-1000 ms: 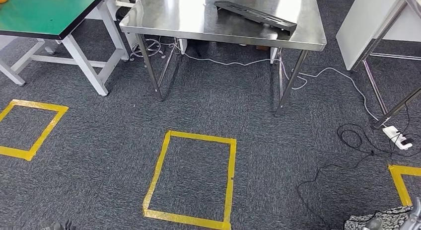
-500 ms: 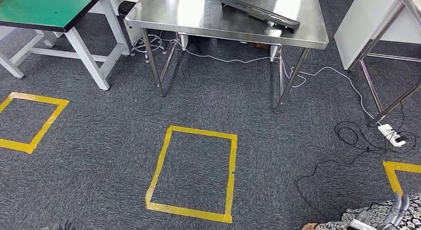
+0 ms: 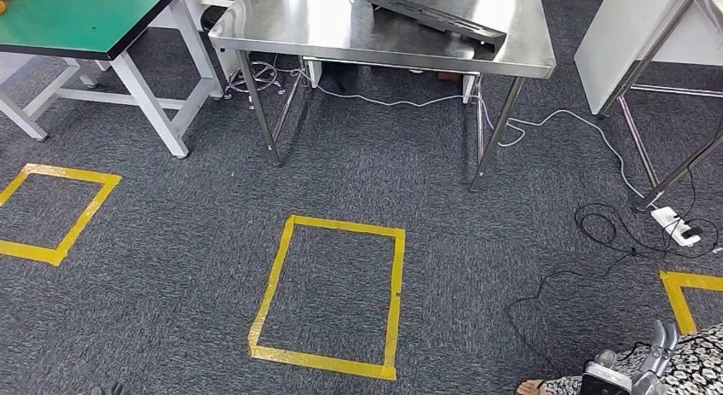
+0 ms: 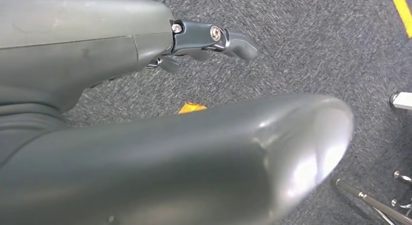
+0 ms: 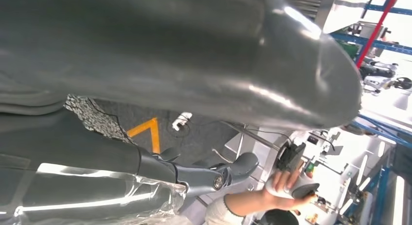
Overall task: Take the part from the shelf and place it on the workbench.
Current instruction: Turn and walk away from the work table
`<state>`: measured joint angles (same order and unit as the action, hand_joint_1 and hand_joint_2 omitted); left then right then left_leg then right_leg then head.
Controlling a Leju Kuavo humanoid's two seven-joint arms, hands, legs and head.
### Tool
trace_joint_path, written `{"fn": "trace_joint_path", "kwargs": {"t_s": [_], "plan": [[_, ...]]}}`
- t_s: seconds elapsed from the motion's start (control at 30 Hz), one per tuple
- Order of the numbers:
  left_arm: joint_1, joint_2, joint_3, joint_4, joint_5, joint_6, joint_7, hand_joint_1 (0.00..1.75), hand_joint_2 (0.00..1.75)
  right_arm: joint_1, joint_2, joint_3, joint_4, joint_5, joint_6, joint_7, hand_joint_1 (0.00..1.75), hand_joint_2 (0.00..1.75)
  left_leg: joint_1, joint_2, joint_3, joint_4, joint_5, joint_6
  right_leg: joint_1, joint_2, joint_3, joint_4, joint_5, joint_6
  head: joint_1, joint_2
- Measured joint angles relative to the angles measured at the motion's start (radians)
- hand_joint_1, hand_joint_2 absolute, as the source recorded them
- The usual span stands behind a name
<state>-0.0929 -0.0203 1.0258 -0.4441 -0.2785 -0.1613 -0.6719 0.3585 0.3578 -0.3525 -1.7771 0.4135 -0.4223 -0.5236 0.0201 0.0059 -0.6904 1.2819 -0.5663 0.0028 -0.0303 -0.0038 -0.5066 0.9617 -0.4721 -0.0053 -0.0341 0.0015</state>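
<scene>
A long black part (image 3: 436,21) lies flat on the steel workbench (image 3: 324,28) at the far side of the head view, toward its right end. Both my arms hang low, far from it. My right hand (image 3: 648,363) shows at the bottom right edge, fingers straight and apart, holding nothing. In the right wrist view its dark fingers (image 5: 218,176) reach out bare under the thick thumb. My left hand (image 3: 107,388) just peeks in at the bottom left edge; in the left wrist view its fingers (image 4: 214,38) stretch over grey carpet, nothing in them.
A green-topped table (image 3: 77,20) stands at the back left and a white frame on steel legs (image 3: 622,45) at the right. Yellow tape squares (image 3: 328,297) mark the carpet. Cables and a power strip (image 3: 678,226) lie right. A person in patterned clothing (image 3: 695,361) stands beside my right hand, holding a controller (image 5: 291,186).
The whole picture has swayed slightly, so the camera moved. My right hand has moved left and up, further out of the bottom right corner. The black part stays on the workbench.
</scene>
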Motion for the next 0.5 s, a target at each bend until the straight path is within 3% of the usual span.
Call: {"fn": "trace_joint_path", "kwargs": {"t_s": [0.1, 0.17, 0.23, 0.3, 0.33, 0.43, 0.47, 0.5], "plan": [[0.0, 0.002, 0.0, 0.0, 0.0, -0.002, 0.0, 0.0, 0.0, -0.005, 0.0, 0.0, 0.009, 0.001, 0.0, 0.001, 0.0, 0.0, 0.001, 0.004, 0.1, -0.203, 0.098, 0.008, 0.004, 0.0, 0.003, 0.001, -0.001, 0.002, 0.0, 0.0], [-0.001, 0.004, 0.0, 0.0, -0.001, -0.005, 0.001, 0.0, 0.0, -0.007, 0.0, 0.0, 0.012, 0.002, 0.0, 0.004, 0.0, 0.0, -0.005, 0.006, 0.133, -0.278, 0.119, 0.013, 0.01, 0.0, -0.002, 0.002, -0.002, 0.009, 0.0, 0.0], [-0.001, 0.004, 0.0, 0.0, -0.002, -0.006, 0.001, 0.0, 0.0, -0.008, 0.0, 0.0, 0.014, 0.001, -0.002, 0.008, 0.0, 0.0, -0.01, 0.003, 0.131, -0.287, 0.12, 0.021, 0.013, -0.003, -0.007, 0.0, 0.0, 0.02, 0.001, 0.0], [-0.002, 0.004, 0.0, 0.001, -0.003, -0.006, 0.001, 0.0, 0.0, -0.008, 0.0, 0.0, 0.015, -0.001, -0.005, 0.011, 0.0, 0.0, -0.01, 0.001, 0.134, -0.3, 0.129, 0.038, 0.014, -0.004, -0.021, 0.022, -0.016, 0.026, 0.002, 0.0], [-0.004, 0.003, 0.0, 0.001, -0.003, -0.005, 0.001, 0.0, 0.0, -0.008, -0.001, 0.0, 0.015, -0.002, -0.006, 0.014, 0.0, 0.0, -0.009, 0.0, 0.135, -0.307, 0.135, 0.046, 0.015, -0.003, -0.041, 0.062, -0.038, 0.024, 0.003, 0.0], [-0.008, 0.002, 0.0, 0.005, -0.004, -0.001, 0.002, 0.0, 0.0, -0.007, -0.002, 0.0, 0.017, -0.005, -0.007, 0.024, 0.0, 0.0, -0.014, -0.004, 0.127, -0.31, 0.141, 0.057, 0.014, 0.0, -0.143, 0.264, -0.125, 0.012, 0.004, 0.0], [-0.008, 0.002, 0.0, 0.006, -0.005, 0.0, 0.002, 0.0, 0.0, -0.007, -0.003, 0.0, 0.017, -0.005, -0.007, 0.026, 0.0, 0.0, -0.016, -0.007, 0.125, -0.31, 0.142, 0.058, 0.014, 0.0, -0.162, 0.303, -0.134, 0.014, 0.004, 0.0], [-0.008, 0.001, 0.0, 0.008, -0.004, 0.002, 0.003, 0.0, 0.0, -0.007, -0.003, 0.0, 0.018, -0.005, -0.007, 0.027, 0.0, 0.0, -0.018, -0.009, 0.124, -0.31, 0.143, 0.058, 0.014, 0.0, -0.159, 0.298, -0.125, 0.02, 0.004, 0.0]]}}
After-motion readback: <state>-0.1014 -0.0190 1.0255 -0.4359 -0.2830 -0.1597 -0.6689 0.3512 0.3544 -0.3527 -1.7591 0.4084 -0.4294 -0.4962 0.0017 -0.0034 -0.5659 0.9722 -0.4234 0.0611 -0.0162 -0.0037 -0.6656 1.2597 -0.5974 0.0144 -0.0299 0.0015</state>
